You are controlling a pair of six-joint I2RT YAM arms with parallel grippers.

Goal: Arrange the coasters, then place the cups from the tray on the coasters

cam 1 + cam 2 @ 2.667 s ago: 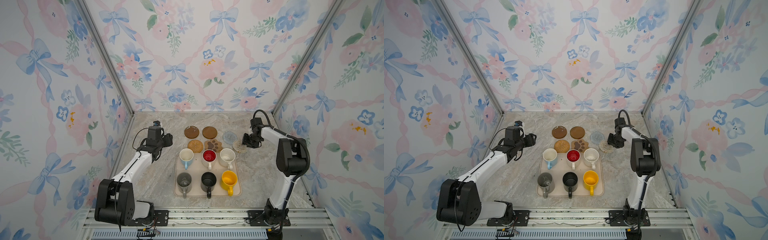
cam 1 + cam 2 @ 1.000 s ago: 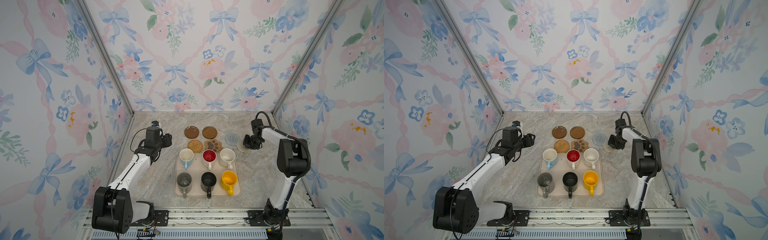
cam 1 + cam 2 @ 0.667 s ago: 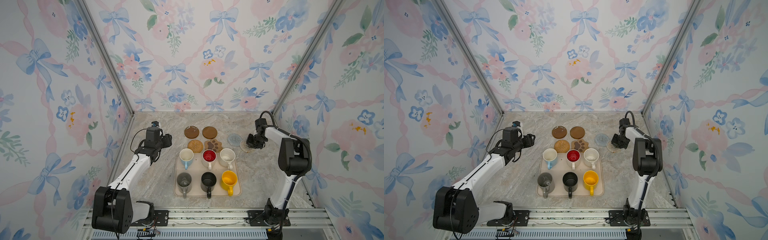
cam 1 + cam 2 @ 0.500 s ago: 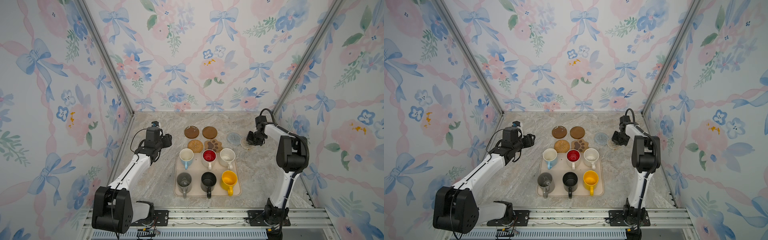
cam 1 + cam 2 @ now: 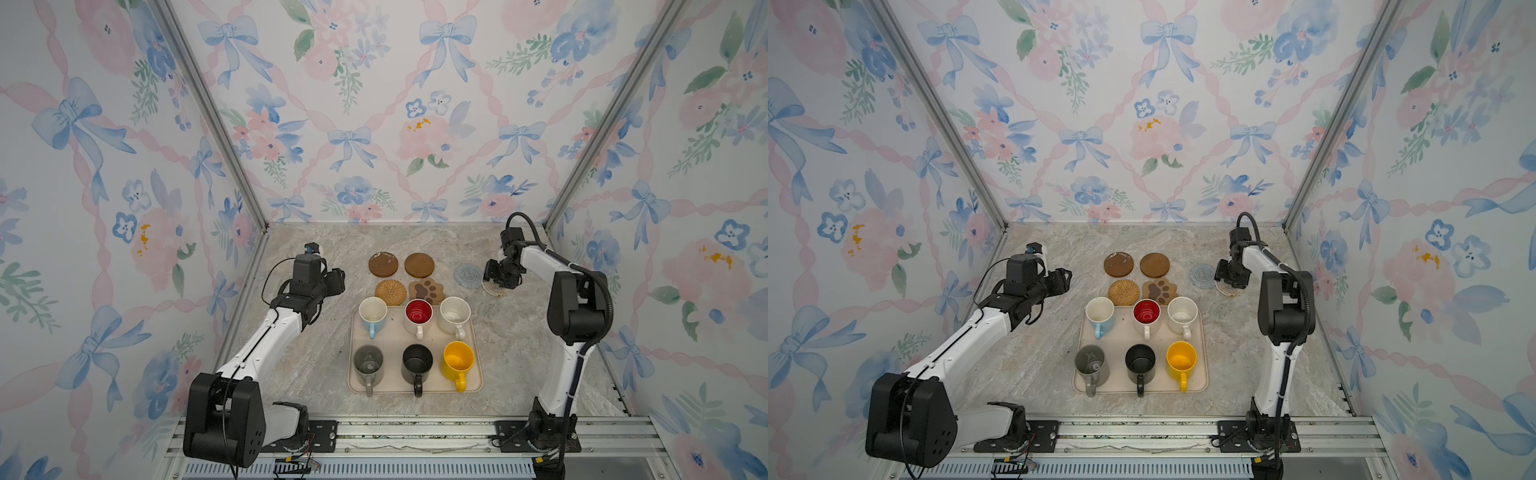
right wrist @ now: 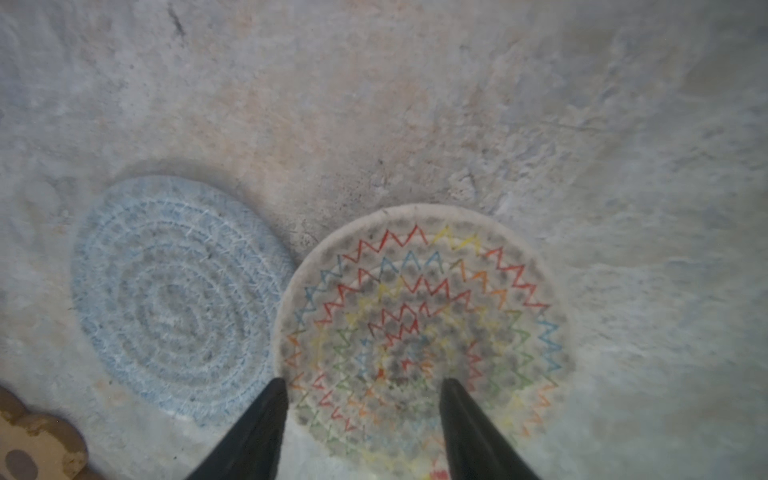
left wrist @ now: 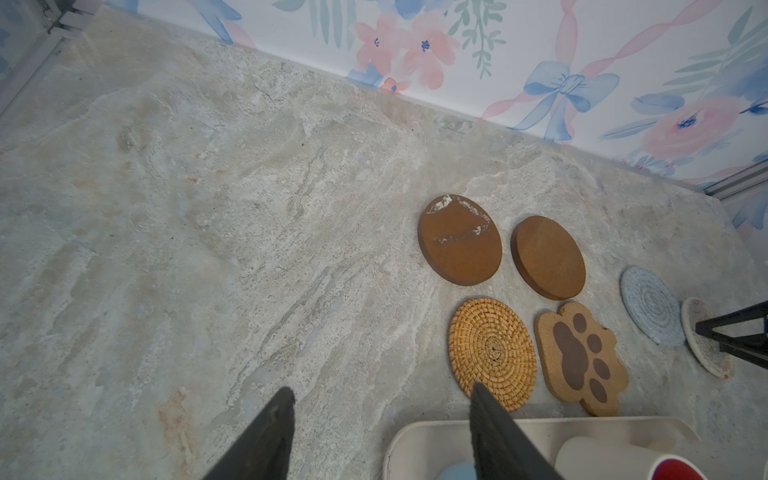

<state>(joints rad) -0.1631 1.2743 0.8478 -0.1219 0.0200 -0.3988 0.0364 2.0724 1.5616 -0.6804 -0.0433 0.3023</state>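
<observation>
Six coasters lie behind the tray (image 5: 478, 384): two brown discs (image 5: 383, 264) (image 5: 419, 265), a rattan round (image 5: 391, 292), a paw shape (image 5: 426, 291), a blue-grey round (image 5: 468, 275) and a cream round (image 6: 424, 316). My right gripper (image 6: 363, 388) hovers open over the cream coaster's near edge, and the coaster lies flat, touching the blue-grey one (image 6: 174, 299). Several cups stand in the tray, among them light blue (image 5: 372, 311), red-inside (image 5: 418, 312) and yellow (image 5: 458, 358). My left gripper (image 7: 382, 395) is open and empty, left of the rattan round (image 7: 492, 353).
The tray's back left corner (image 7: 399, 440) sits just under the left gripper's fingers. The back wall (image 5: 374, 124) runs close behind the brown discs. Bare marble (image 5: 523, 340) shows to the right of the tray, and more (image 5: 320, 357) to its left.
My right gripper carried the cream coaster rightwards to beside the blue-grey one and has opened, leaving it flat on the table. The left arm has barely moved.
</observation>
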